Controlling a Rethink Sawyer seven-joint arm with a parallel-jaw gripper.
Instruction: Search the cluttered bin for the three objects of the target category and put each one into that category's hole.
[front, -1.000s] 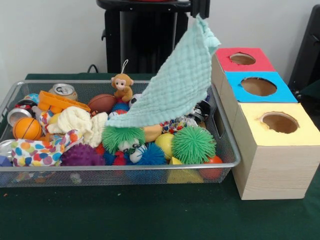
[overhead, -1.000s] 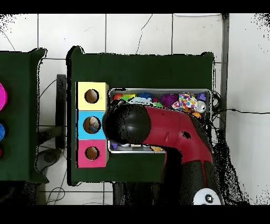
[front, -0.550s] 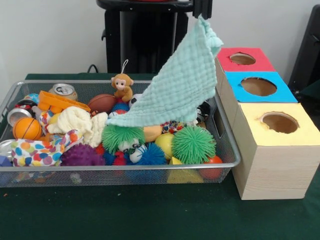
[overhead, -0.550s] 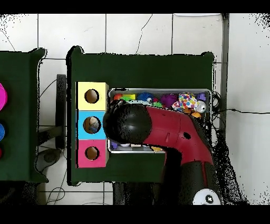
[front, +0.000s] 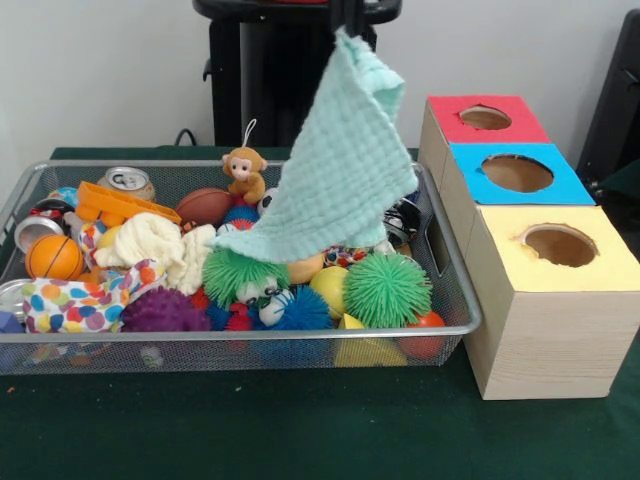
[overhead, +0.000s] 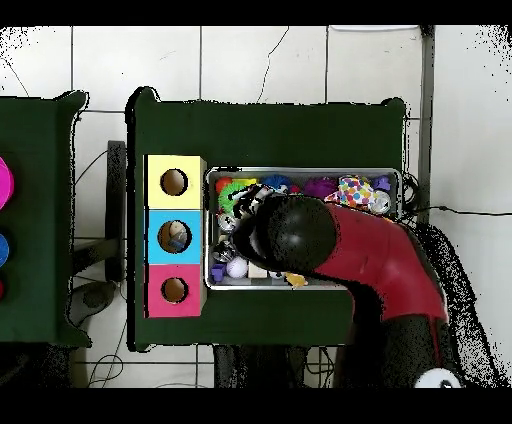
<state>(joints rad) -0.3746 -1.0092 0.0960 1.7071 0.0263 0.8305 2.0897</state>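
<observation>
While my gripper pinches the mint cloth by its top corner, it hangs over the wire bin, its hem draped on a green spiky ball, hiding toys behind; holed boxes stand just beside

Front view bright, light even and soft, seems from above. Soft shadow under mint cloth on toys below gripper. Dark green table without glare. White wall flat, slightly grey. Edges mildly soft. Overhead view evenly lit, white floor bright, table dark.
</observation>
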